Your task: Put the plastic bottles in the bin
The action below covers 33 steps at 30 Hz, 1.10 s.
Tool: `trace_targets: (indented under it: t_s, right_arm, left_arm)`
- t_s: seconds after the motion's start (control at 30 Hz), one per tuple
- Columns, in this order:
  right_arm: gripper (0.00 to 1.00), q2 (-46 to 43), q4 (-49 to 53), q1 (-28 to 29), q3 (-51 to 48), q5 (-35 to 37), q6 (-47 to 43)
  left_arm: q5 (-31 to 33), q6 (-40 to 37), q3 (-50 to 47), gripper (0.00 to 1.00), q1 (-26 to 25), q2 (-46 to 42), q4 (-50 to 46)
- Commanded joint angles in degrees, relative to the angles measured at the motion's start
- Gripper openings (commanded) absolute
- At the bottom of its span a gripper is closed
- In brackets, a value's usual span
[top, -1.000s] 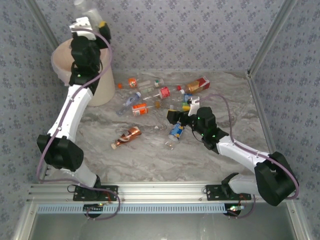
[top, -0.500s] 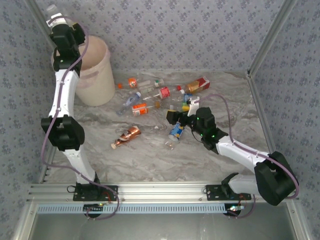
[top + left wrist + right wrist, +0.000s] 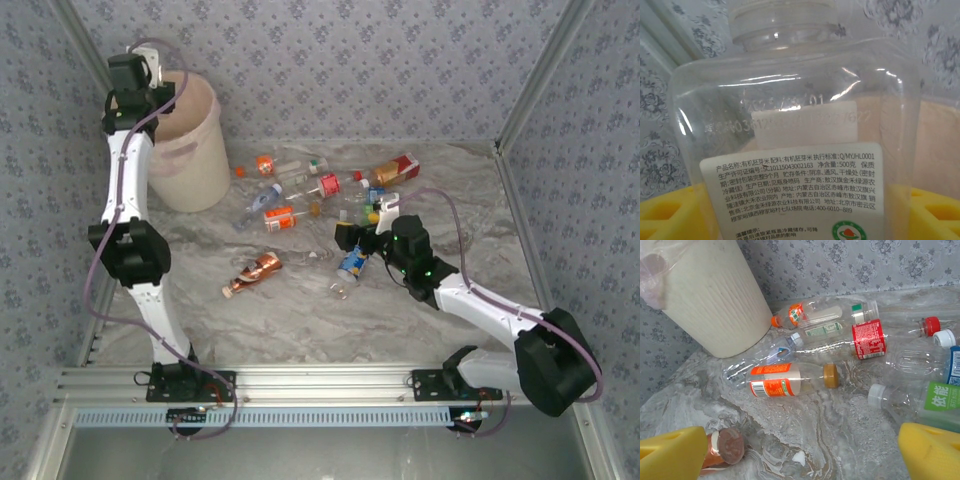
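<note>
The left pincer (image 3: 135, 72), half-closed on a clear bottle (image 3: 790, 125) whose neck points away from it, hangs at the bin's (image 3: 195, 165) wall-side rim, the mouth just toward the surface's middle, while the right pincer (image 3: 347, 237) gapes empty.

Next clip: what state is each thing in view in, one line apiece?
left hand: closed on a clear bottle, up by the bin's rim
right hand: open, empty
bin: upright, open at the top
orange-label bottle: lying on its side, capped
red-label bottle: lying on its side
copper bottle: lying on its side, apart from the pile
</note>
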<state>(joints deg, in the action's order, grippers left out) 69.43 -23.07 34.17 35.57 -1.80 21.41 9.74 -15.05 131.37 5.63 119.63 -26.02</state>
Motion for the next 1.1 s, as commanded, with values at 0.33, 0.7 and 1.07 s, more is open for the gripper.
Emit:
trace_targets:
  t_s: [0.33,0.7,1.07]
  right_arm:
    - [1.00,1.0,3.3,0.5,2.5,1.2,-1.6]
    - [1.00,2.7,3.7,0.6,3.5,0.0,-1.7]
    - [1.00,1.2,3.8,0.8,2.9,0.5,-1.7]
  left_arm:
    - [-3.6,-8.5,0.7,0.74,1.2,5.1,-2.9]
    - [-1.9,-7.6,1.8,0.87,1.3,6.6,-3.6]
    - [-2.9,-0.5,5.6,0.98,1.3,2.6,-7.5]
